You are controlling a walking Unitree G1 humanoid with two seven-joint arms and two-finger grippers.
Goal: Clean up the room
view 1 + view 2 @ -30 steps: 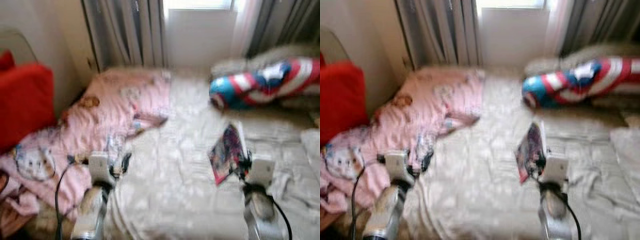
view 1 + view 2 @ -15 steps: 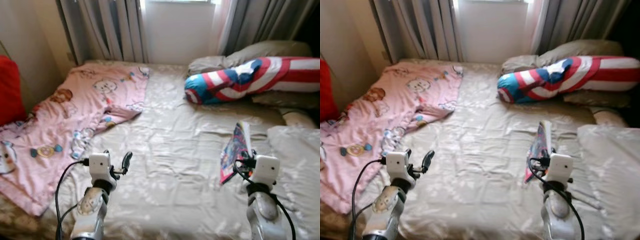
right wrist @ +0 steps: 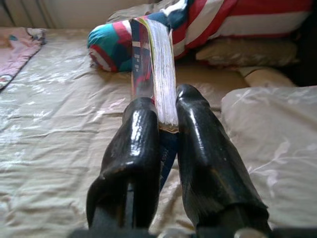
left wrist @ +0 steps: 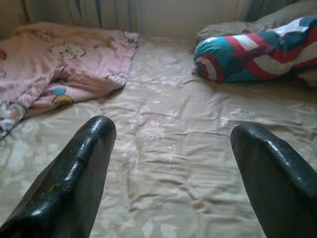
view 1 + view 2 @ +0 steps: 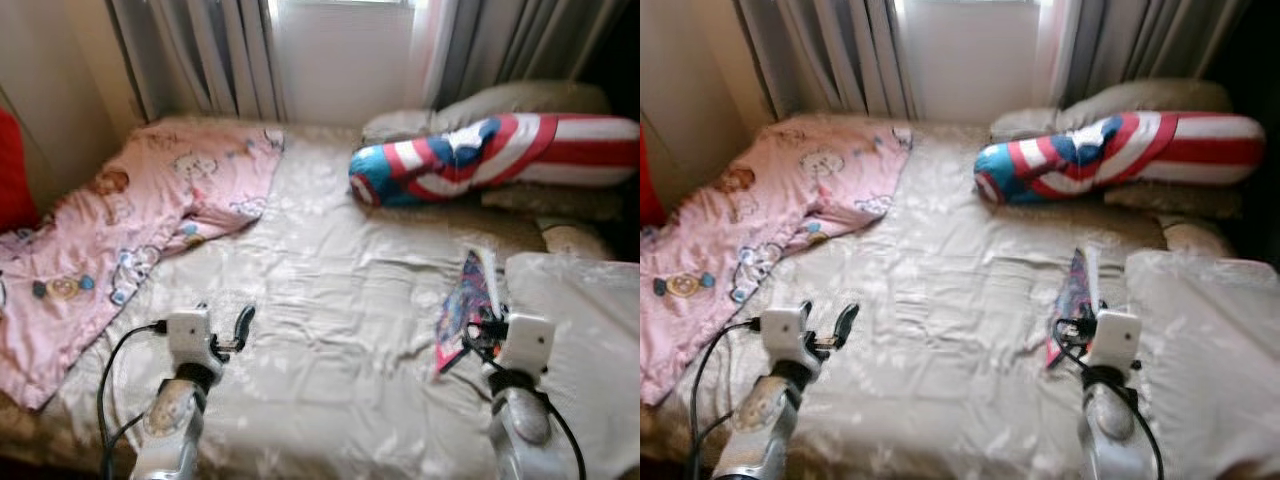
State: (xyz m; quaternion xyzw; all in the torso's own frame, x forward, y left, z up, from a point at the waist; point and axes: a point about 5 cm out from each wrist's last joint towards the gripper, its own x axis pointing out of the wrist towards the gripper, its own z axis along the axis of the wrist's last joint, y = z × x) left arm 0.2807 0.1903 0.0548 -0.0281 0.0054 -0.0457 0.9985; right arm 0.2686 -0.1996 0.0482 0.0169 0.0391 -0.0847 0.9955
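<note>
While left fingers (image 4: pixel 74 178) spread, colourful thin book (image 3: pixel 151 69) upright, pinched between right fingers (image 3: pixel 198 158).

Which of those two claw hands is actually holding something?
The right gripper: its fingers pinch a colourful book upright above the bed. The left gripper is spread open, with nothing between its fingers.

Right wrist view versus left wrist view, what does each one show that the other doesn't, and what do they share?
The right wrist view alone shows a book clamped between the right gripper's fingers, plus a beige pillow beside it. The left wrist view alone shows the left gripper with fingers spread wide, holding nothing. Both show the beige bedsheet, the pink blanket and the red, white and blue bolster.
</note>
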